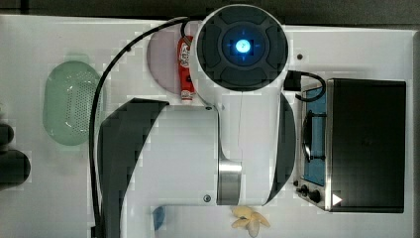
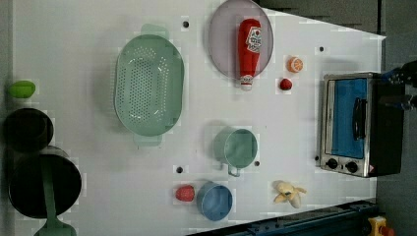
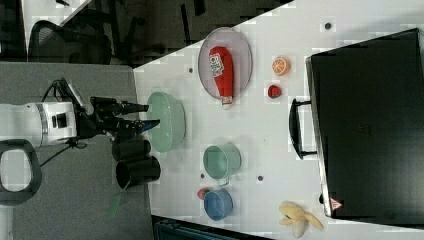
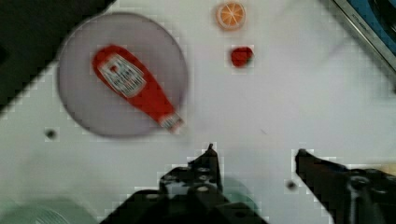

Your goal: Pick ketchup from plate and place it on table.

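Ketchup [image 2: 249,49]: red bottle, white cap, white-and-red label. Plate [image 2: 222,42]: plain pale greyish-lilac. Table [image 2: 74,39]: white, a few small dark dots. Basket [image 2: 147,83]: pale green, perforated with fine holes. Orange slice [image 2: 294,64]: orange, paler centre. Strawberry [image 2: 285,84]: red. Toaster oven [image 2: 356,123]: silver front, blue glass door, black body. Gripper [image 4: 254,154]: black.

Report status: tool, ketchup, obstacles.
Tool open, empty, hanging clear above the table. Ketchup bottle lying on plate, cap overhanging rim. Nothing blocking the bottle.

All four views look down on the table [image 2: 295,128]
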Controlling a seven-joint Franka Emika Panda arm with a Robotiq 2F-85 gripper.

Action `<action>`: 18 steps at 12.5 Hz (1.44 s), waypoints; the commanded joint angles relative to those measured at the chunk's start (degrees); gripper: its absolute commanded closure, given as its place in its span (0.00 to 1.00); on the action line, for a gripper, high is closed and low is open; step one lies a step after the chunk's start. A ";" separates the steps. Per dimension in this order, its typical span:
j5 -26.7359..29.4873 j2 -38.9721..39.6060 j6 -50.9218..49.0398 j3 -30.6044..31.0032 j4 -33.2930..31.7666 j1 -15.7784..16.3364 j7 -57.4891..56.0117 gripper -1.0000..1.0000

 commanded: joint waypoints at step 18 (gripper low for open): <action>-1.05 26.28 11.01 6.78 9.26 -2.02 -26.78 0.00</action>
